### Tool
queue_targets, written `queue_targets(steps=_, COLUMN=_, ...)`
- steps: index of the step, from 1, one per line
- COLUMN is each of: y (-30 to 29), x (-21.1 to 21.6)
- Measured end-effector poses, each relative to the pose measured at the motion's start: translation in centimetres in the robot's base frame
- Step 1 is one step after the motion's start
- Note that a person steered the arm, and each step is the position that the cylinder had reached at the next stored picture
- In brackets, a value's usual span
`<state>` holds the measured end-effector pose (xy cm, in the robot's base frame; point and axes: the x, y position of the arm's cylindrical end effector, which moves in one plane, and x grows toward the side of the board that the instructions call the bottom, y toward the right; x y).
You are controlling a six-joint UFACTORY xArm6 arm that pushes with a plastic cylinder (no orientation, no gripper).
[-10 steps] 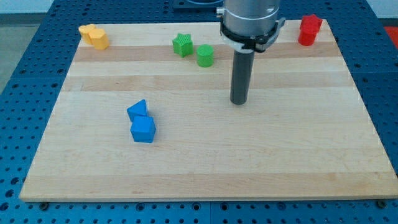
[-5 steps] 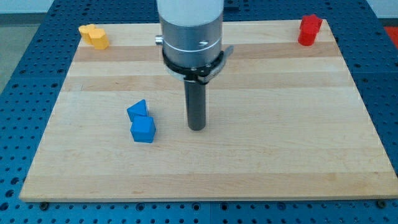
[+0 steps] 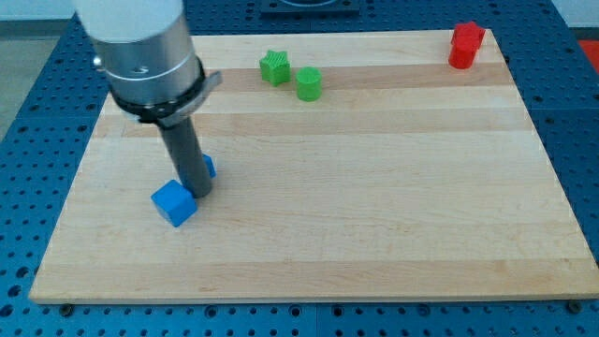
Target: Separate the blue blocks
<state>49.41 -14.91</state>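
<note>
Landmark: blue plastic cube, lower-left part of pale wooden board
Change: w/in the last sec the dark rod swept from mid-board over to the view's left & drove in between the blue pair; cube has slid left & down from where it lay, now turned corner-on
Other blue: small blue plastic block, shape mostly hidden by rod, only a sliver peeks out up & right of the cube
Tip: my tip sits just up-right of the cube, touching or nearly so, wedged betw the 2 blues
Tool state: plain rod, no jaws, nothing to open or shut, holds nothing; only pushes w/ its side
Meaning: pair was touching, now parted by the rod's width; judge the split begun but gap still small, more shove prob needed
Greens: 2 green plastic blocks &, far up-right of the cube, close together, first star-ish, second rounder
Red: red plastic block, far right & up from the cube, at board's top-right corner
Yellow: not visible now, arm body covers that corner
Textures: blocks matte, smooth; board light wood w/ long grain strips; blue pegboard table w/ hole grid around it
</note>
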Motion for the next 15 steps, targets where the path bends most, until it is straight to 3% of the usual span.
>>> queue_targets(steps=3, y=-4.0, x=0.0)
queue_targets(steps=15, y=-5.0, x=3.0)
